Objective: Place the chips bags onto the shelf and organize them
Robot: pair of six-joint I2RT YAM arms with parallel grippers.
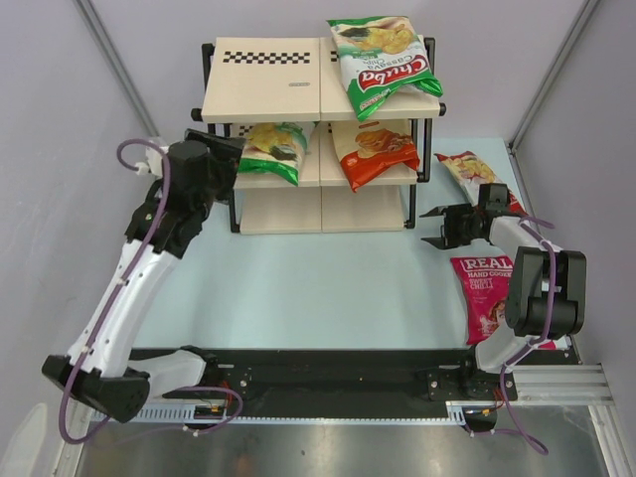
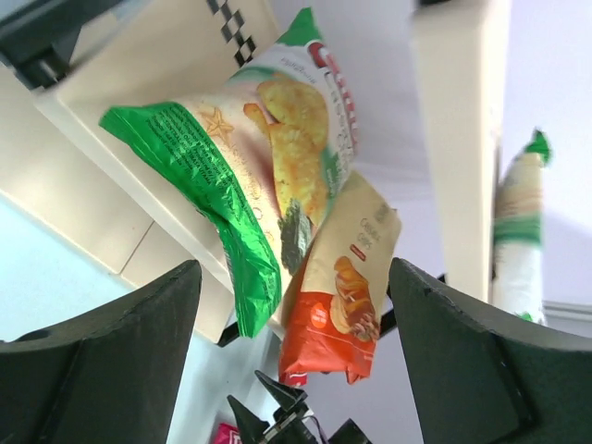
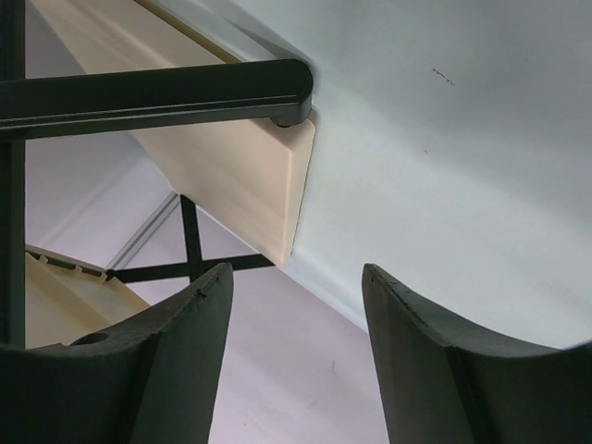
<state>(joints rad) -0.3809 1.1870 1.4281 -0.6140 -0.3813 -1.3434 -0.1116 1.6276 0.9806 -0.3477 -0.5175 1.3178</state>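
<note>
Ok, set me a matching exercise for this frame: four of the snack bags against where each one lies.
Things
1. green-and-white glossy bag with the Chuba logo face up
2. orange glossy bag
3. magenta glossy bag
4. red-and-white glossy bag

Places
a. pale blue table, near edge, right side
b. three-tier wooden shelf, middle tier, right half
c. table, just right of the shelf
d. shelf, top tier

Pairs: 1-d, 2-b, 3-a, 4-c
</note>
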